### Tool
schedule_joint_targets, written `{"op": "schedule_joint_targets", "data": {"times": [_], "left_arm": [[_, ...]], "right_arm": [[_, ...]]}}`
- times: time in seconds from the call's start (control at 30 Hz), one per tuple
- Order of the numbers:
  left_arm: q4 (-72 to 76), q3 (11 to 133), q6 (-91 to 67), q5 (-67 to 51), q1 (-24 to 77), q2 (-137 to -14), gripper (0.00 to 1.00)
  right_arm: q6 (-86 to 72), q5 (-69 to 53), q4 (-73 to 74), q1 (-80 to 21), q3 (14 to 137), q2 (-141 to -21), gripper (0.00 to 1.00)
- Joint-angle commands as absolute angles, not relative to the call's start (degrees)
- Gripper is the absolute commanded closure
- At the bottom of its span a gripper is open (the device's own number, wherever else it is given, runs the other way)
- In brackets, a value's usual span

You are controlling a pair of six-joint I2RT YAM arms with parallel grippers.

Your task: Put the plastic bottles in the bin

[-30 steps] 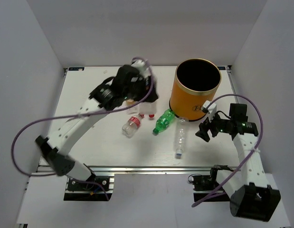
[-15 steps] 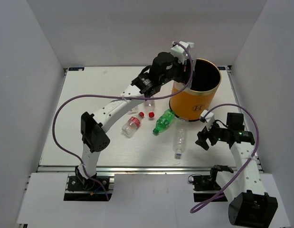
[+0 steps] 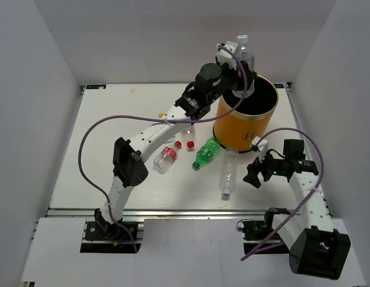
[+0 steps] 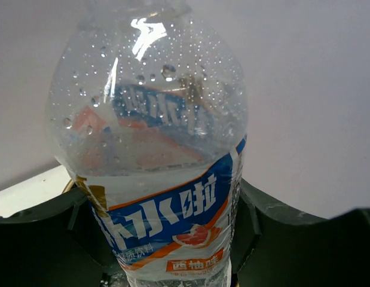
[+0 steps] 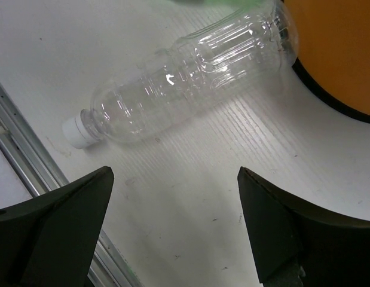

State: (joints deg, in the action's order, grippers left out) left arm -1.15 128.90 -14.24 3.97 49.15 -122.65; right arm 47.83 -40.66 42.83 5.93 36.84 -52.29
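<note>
Left wrist view showed the left claw (image 4: 162,245) clenched around a blue-labelled bottle (image 4: 155,119) with droplets inside, and from above that bottle stood upright in the grip over the far rim of the orange bin (image 3: 238,122). On the other side the right claw (image 5: 173,179) hung released, jaws spread wide above the counter (image 5: 190,227), with a clear bottle (image 5: 185,84) lying on its side just beyond, its base near the bin's foot. A green bottle (image 3: 205,152) lay just beside the bin, and a red-labelled bottle (image 3: 165,158) lay farther left.
</note>
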Motion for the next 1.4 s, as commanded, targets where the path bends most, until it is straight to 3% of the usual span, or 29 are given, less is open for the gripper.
{"op": "schedule_joint_targets", "data": {"times": [0.0, 0.1, 0.23, 0.47, 0.57, 0.6, 0.77, 0.97, 1.1, 1.37], "left_arm": [[-0.53, 131.30, -15.21, 4.83, 49.39, -125.50, 0.41], [-1.32, 130.79, -15.21, 6.15, 49.39, -126.21, 0.18], [-1.93, 130.26, -14.68, 7.38, 49.39, -126.21, 0.00], [-4.48, 125.52, -12.40, 7.91, 49.39, -118.23, 0.00], [-5.19, 112.98, -10.47, 10.36, 49.39, -106.73, 0.00], [-3.45, 103.46, -9.94, 11.07, 49.92, -99.04, 0.00], [-0.62, 72.58, -7.39, 16.85, 49.92, -76.71, 0.00], [-4.30, 52.85, -6.24, 22.68, 49.92, -57.15, 0.00], [-9.04, 50.36, -6.77, 22.85, 49.92, -49.32, 0.00], [-12.91, 47.72, -6.77, 23.38, 49.92, -44.30, 0.00]], "right_arm": [[48.25, -43.76, 41.31, 5.89, 37.35, -55.36, 0.10], [47.64, -44.65, 41.75, 6.06, 38.67, -56.78, 0.18], [43.60, -43.42, 39.64, 5.80, 39.37, -55.37, 0.22], [38.15, -39.91, 40.79, 1.68, 44.64, -60.73, 0.23], [32.89, -37.18, 38.68, -1.82, 45.17, -63.36, 0.20], [31.39, -36.13, 38.41, -2.54, 45.44, -64.67, 0.11], [22.95, -28.60, 33.33, -9.40, 46.32, -67.93, 0.11], [10.73, -20.77, 27.88, -18.27, 46.49, -73.91, 0.11], [5.02, -10.94, 24.44, -23.37, 46.58, -77.07, 0.11], [4.22, -3.96, 20.83, -29.34, 45.62, -82.43, 0.11]]}}
